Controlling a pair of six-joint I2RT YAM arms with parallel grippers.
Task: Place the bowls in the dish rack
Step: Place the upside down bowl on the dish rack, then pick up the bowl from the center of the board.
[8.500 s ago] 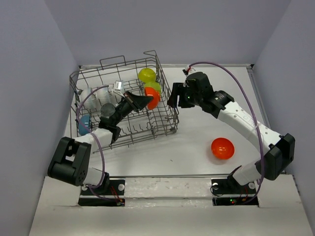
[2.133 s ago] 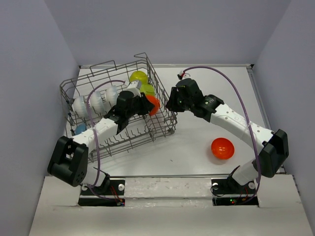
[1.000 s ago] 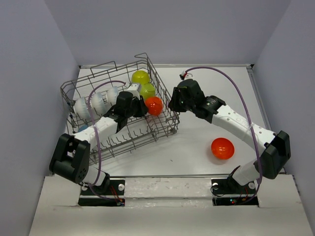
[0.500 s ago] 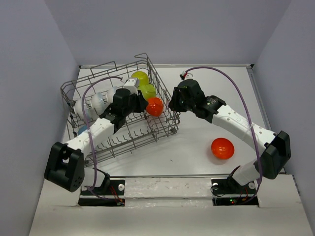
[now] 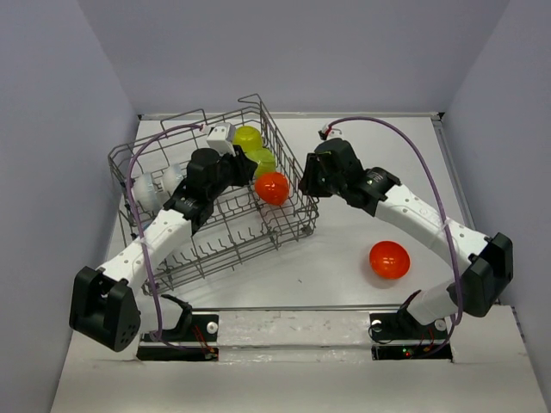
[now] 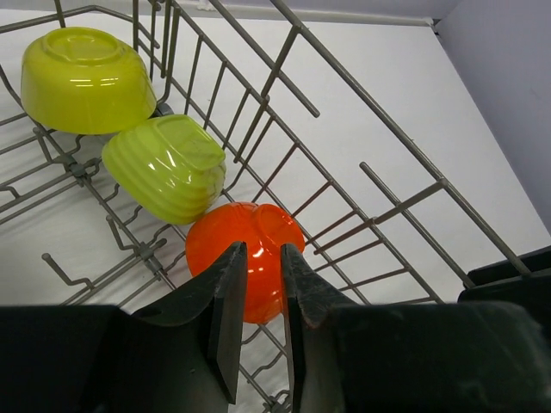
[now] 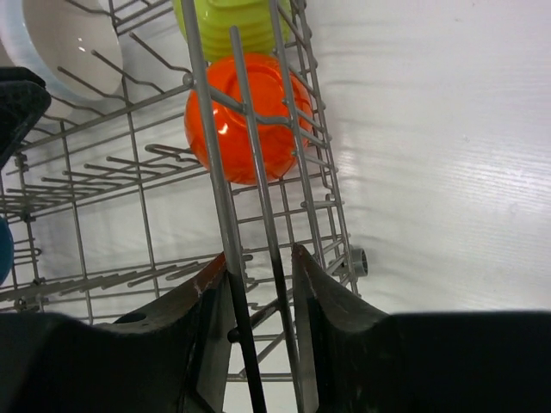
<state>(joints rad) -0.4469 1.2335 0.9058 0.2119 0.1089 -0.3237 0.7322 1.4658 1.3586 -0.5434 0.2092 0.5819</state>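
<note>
The grey wire dish rack (image 5: 232,258) stands tilted at the left. Inside it lie two yellow-green bowls (image 5: 248,138) (image 5: 261,160), an orange-red bowl (image 5: 272,188) and white bowls (image 5: 159,183). My left gripper (image 5: 245,176) hovers inside the rack just short of the orange-red bowl (image 6: 258,258), slightly open (image 6: 261,249) with nothing between its fingers. At the rack's right wall, my right gripper (image 5: 306,179) is partly open around two upright rack wires (image 7: 205,112), which run between its fingers (image 7: 258,255). A second orange-red bowl (image 5: 388,259) lies upside down on the table at the right.
The white table (image 5: 362,155) is walled in by grey panels. The rack's tines and raised rim wires (image 6: 387,122) crowd around my left gripper. A white bowl (image 7: 60,43) stands on edge deeper in the rack.
My left gripper has drawn back from the orange-red bowl, which stays in the rack, and its jaws have parted a little. My right gripper has closed and is now opening again at the rack wall.
</note>
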